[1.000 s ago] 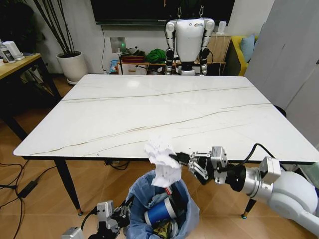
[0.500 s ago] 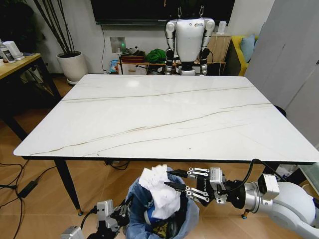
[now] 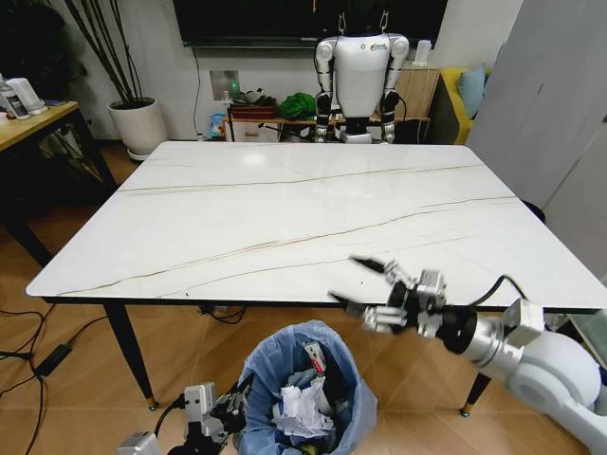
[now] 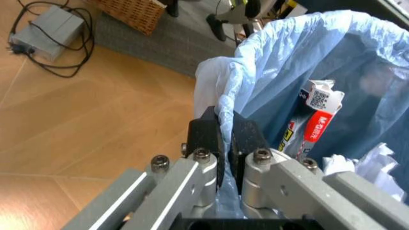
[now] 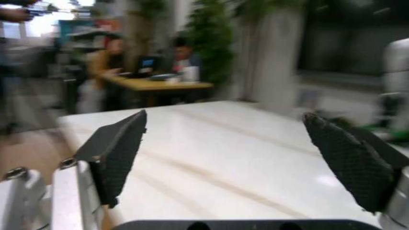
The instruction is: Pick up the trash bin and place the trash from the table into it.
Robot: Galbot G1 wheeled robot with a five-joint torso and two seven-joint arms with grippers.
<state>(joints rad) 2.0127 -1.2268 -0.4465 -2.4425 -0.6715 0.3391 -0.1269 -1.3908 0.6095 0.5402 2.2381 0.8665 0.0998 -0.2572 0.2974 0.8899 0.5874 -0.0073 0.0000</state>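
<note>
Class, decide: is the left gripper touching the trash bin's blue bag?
Touching. The left wrist view shows the left gripper shut on the rim of the trash bin, the bag pinched between its fingers.

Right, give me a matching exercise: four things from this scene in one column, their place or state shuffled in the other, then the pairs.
1. right gripper
2. left gripper
3. crumpled white paper wad
4. white marble-look table

A. lying inside the blue-bagged round trash bin
B. fingers spread wide, empty, over the table's near edge
C. clamped on the bin's rim
D. top bare of litter

Pairs: 1-B, 2-C, 3-A, 4-D
</note>
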